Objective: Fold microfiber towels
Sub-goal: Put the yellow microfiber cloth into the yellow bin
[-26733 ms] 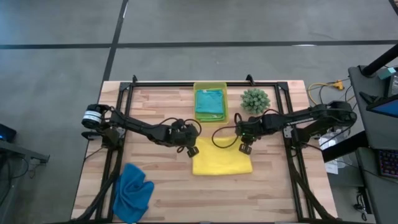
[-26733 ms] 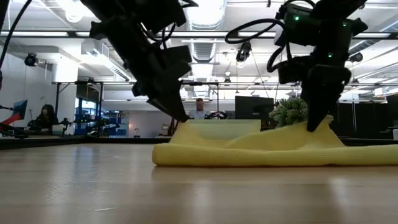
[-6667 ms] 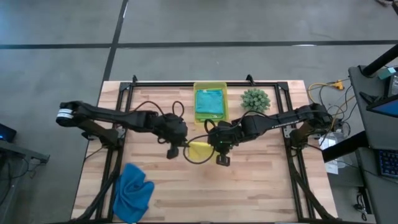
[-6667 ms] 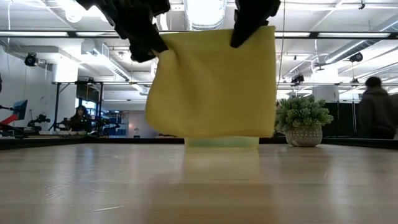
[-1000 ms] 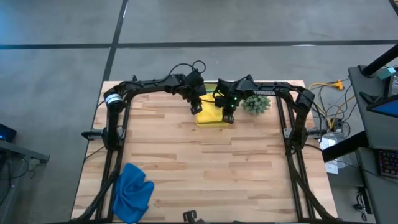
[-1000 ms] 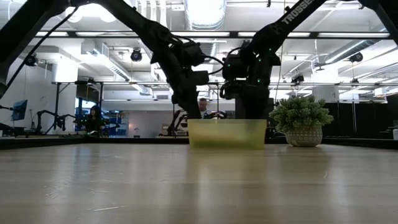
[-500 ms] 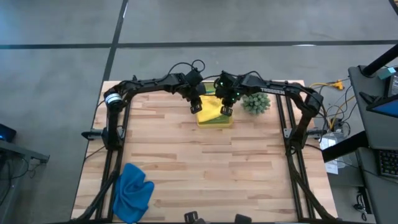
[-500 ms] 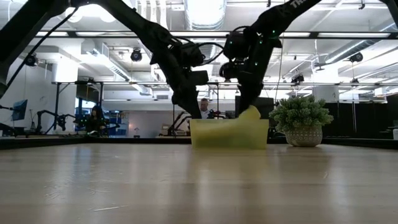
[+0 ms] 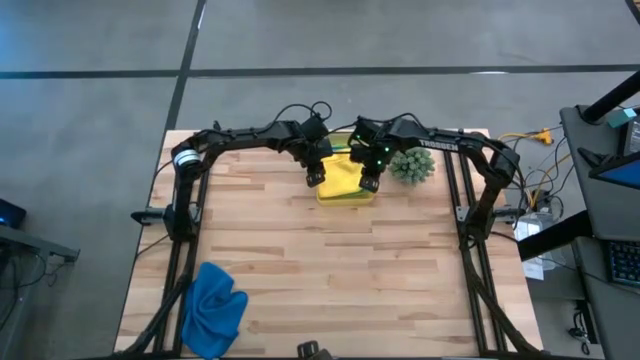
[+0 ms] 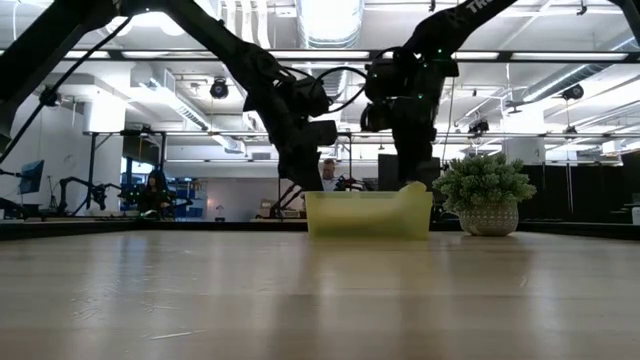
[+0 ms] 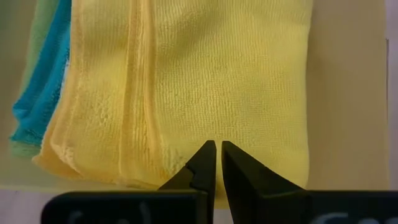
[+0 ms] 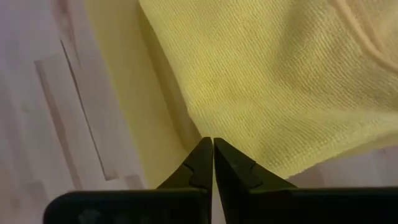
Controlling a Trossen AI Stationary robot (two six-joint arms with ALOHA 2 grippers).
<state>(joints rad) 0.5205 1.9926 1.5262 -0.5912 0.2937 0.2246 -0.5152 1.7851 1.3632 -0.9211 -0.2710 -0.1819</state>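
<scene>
Both arms reaching to the far edge of the wooden surface (image 9: 330, 270), meeting over the translucent yellow-green plastic bin (image 9: 346, 196).

Left pincer (image 9: 314, 178) at the bin's left rim, fingers pressed together and empty, seen from the left wrist view with tips closed just above the yellow microfiber towel (image 11: 205, 87). Right pincer (image 9: 369, 184) at the bin's right side, between bin and plant, likewise clenched on nothing; in the right wrist view (image 12: 212, 149) tips shut beside the towel's edge, whether touching it impossible to tell.

Yellow towel folded and lying in the bin, on top of the stack. Beneath it, at one side, edges of a teal towel (image 11: 38, 93) and a lime green towel (image 11: 37, 37) peeking out. One yellow corner draped over the bin's right rim, showing as a small hump in the low view (image 10: 412, 189).

Royal blue towel (image 9: 215, 308) crumpled and unfolded at the near left corner of the surface, well apart from the bin and both arms.

Small spiky green plant (image 9: 412, 165) just right of the bin, in a pale pot in the low view.

A person (image 10: 155, 190) in the room beyond, far left.
</scene>
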